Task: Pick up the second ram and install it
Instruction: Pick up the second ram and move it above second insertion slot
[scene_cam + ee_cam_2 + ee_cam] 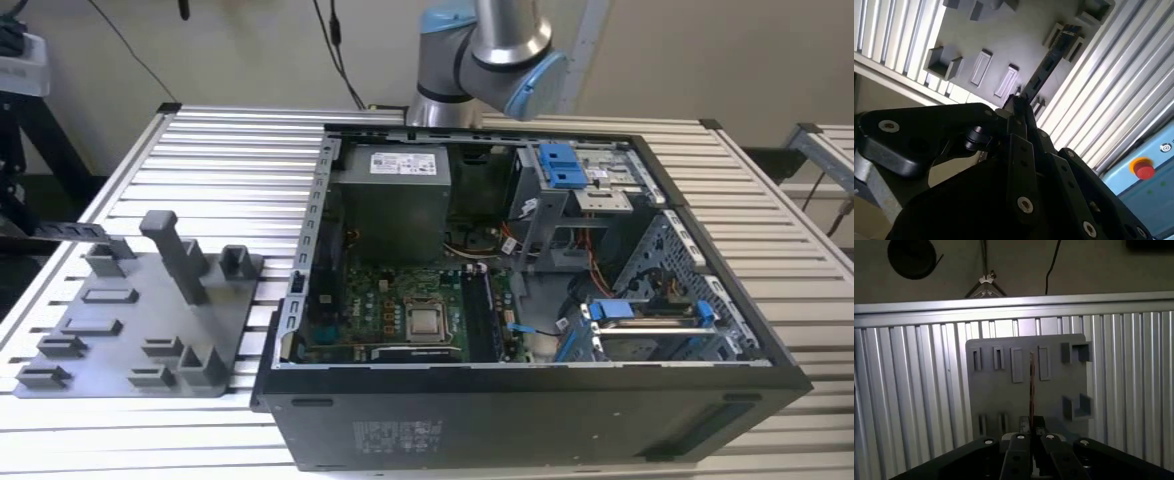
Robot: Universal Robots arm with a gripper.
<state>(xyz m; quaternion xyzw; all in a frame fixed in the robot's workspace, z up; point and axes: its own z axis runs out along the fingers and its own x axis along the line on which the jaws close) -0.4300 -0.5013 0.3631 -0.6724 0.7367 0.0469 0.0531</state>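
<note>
Ribbed aluminium worktop is seen well below the pincer, bare on either side of the one grey fixture plate and ended by a straight far edge. The second ram, one stick, is clamped edge-on in the closed pincer and projects past its tips, apart from the plate's upright pegs. One open computer case is set beside the plate in the exterior view, and one red button is seen off the worktop's edge.
</note>
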